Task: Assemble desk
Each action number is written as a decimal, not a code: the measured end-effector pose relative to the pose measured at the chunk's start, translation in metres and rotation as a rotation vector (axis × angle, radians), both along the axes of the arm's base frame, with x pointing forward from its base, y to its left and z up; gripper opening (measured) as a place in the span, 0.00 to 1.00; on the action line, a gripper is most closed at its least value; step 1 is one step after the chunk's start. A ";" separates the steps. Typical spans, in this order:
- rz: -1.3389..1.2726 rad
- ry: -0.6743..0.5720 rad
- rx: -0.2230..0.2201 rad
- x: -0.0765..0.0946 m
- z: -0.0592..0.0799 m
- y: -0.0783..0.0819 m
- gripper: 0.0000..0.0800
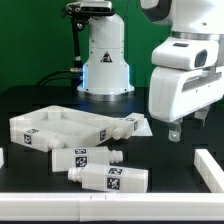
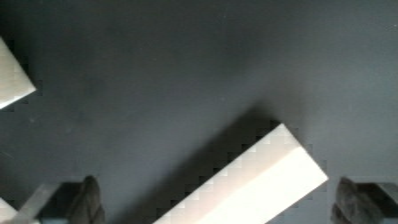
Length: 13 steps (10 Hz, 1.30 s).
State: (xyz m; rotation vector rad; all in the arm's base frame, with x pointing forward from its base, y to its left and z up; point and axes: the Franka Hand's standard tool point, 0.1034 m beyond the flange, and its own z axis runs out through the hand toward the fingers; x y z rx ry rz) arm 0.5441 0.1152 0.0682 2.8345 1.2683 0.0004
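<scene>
Desk assembly looks barely begun, judging by how the parts lie. The desk panel [image 1: 62,124] lies flat on the dark tabletop [image 1: 40,100], toward the exterior view's left, rim upward. No leg stands in any corner socket that shows. Three legs [image 1: 106,178] lie loose on their sides: one just beside the panel's right corner, and two nearer the camera, close together in front of the panel. Whether a fourth is hidden somewhere I cannot tell. So all of the fitting appears to be left: each leg has to be picked up, stood in a socket and seated.

The claw [image 1: 190,126] hangs on the exterior view's right, well apart from the panel and above the tabletop. Its fingers [image 2: 71,202] are spread wide with nothing between them. The wrist view shows dark surface and white edges [image 2: 267,175] below and at the left, which I cannot identify.

No true container is in view. The rimmed panel is the nearest thing to one, a shallow tray, and its inside appears empty. The far sockets are too small to judge.
</scene>
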 end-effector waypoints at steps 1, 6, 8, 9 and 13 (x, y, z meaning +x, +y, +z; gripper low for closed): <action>-0.005 -0.004 -0.014 -0.001 -0.001 0.000 0.81; -0.004 -0.003 -0.013 -0.001 -0.002 0.000 0.81; -0.004 -0.002 -0.013 -0.002 -0.002 0.000 0.81; -0.004 -0.002 -0.013 -0.002 -0.002 0.000 0.81; 0.050 -0.017 0.012 -0.012 -0.015 -0.019 0.81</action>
